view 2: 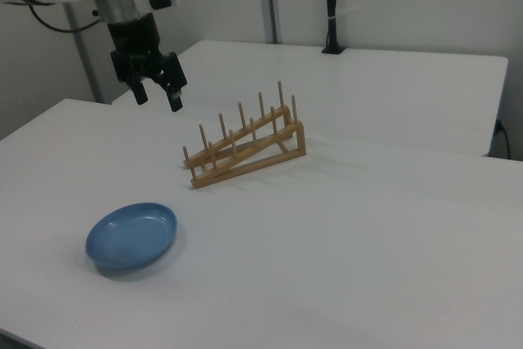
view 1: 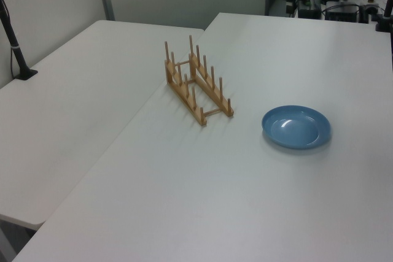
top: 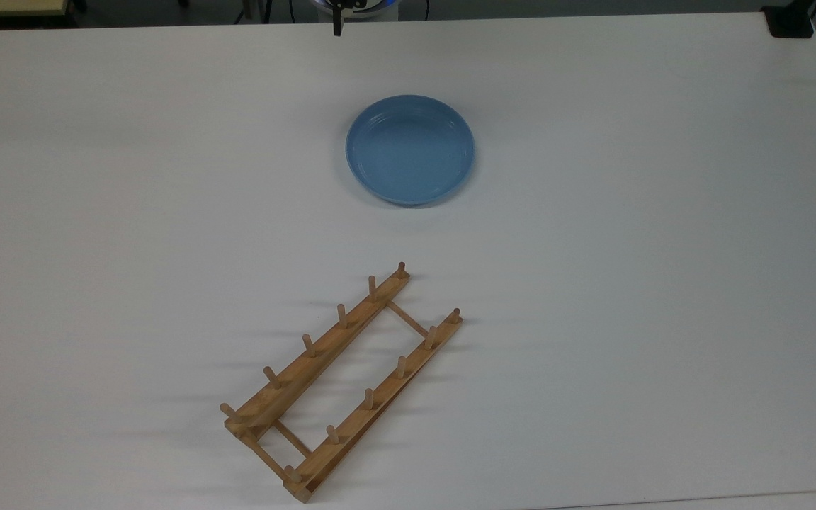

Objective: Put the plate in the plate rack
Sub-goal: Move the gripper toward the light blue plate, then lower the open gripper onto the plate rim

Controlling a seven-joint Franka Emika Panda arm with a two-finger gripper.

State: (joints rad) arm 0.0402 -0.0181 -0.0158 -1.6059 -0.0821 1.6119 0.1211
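light-blue plate [view 2: 131,237] flat on white table [view 2: 343,234], well apart from wooden plate rack [view 2: 243,146], hand [view 2: 157,92] raised above the table beyond the plate, fingers spread, holding nothing

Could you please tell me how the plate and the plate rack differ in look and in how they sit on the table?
The plate is a round, glossy, light-blue dish; the plate rack is a long light-brown wooden frame with upright pegs. The plate lies low and flat, while the plate rack stands taller, its rails sloping in the right view. Both rest on the white table, apart from each other, and the open hand touches neither.
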